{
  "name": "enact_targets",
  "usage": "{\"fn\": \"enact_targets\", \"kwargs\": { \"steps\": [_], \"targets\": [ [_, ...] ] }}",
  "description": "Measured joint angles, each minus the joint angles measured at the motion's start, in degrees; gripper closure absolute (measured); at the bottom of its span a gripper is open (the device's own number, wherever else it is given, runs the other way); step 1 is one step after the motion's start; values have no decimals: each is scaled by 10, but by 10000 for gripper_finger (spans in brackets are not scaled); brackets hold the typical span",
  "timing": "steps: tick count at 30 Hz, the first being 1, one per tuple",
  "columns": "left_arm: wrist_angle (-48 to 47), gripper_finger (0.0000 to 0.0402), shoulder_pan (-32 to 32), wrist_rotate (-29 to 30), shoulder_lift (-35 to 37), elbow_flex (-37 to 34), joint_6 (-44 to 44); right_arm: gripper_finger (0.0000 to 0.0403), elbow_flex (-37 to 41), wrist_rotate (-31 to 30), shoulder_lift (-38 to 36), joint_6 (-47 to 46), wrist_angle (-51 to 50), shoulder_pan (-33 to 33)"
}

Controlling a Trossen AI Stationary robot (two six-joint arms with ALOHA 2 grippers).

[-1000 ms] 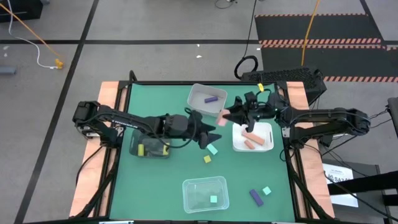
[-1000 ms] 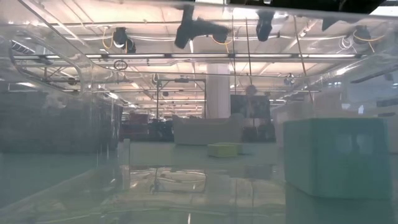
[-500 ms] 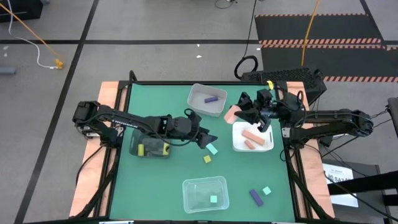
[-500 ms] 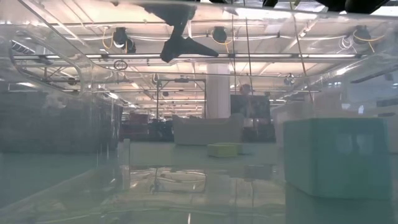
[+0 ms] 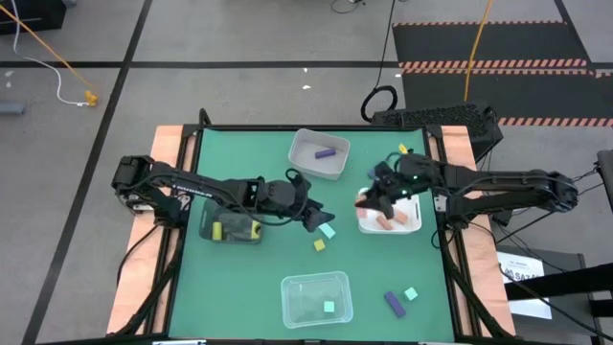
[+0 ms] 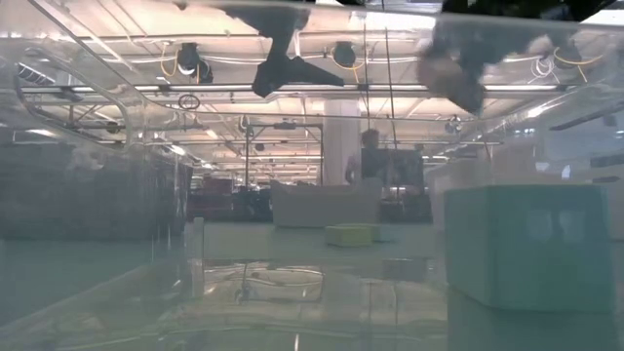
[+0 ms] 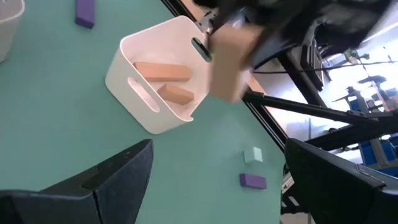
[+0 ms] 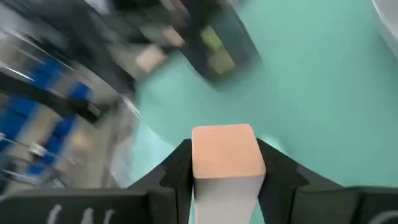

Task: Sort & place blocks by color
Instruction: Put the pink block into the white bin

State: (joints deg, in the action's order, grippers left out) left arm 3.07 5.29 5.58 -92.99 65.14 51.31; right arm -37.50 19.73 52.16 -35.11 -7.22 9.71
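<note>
My right gripper (image 5: 372,202) is shut on a salmon-pink block (image 8: 224,160) and hangs over the left rim of the white tray (image 5: 410,222), where two salmon-pink bars (image 7: 163,70) lie. My left gripper (image 5: 319,218) is open above the mat, beside a mint block (image 5: 328,230) and touching nothing. A yellow block (image 5: 319,245) lies near it. A purple block (image 5: 393,303) and a mint block (image 5: 411,293) lie at the near right. The grey tray (image 5: 305,163) holds a purple bar, the black tray (image 5: 209,228) holds yellow blocks, and the clear tray (image 5: 292,305) holds a mint block. My right gripper pinches the salmon-pink block between its two fingers, one on each of two opposite side faces (image 8: 200,171). One end of the block sticks out past the fingertips. The block (image 7: 229,62) is lifted clear above the white tray's left edge.
The four trays stand around the mat's middle: grey far, white right, black left, clear near. My two grippers are close together between the black and the white tray. Bare green mat (image 5: 239,287) shows at the near left.
My right gripper has carried the salmon-pink block from beside the grey tray toward the right, then toward the near edge and down, over the white tray's left rim. My left gripper has shifted slightly toward the near edge, then kept still.
</note>
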Motion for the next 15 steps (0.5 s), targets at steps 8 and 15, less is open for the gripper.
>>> {"fn": "enact_targets", "kwargs": {
  "steps": [8, 15],
  "targets": [
    [-57, 41, 10, 0, 0, 0, 0, 289, 0, -2, -12, -3, -265, -2],
    [-95, 41, 13, -1, -15, 0, -47, 289, 0, -31, -12, 12, -375, -13]
  ]
}}
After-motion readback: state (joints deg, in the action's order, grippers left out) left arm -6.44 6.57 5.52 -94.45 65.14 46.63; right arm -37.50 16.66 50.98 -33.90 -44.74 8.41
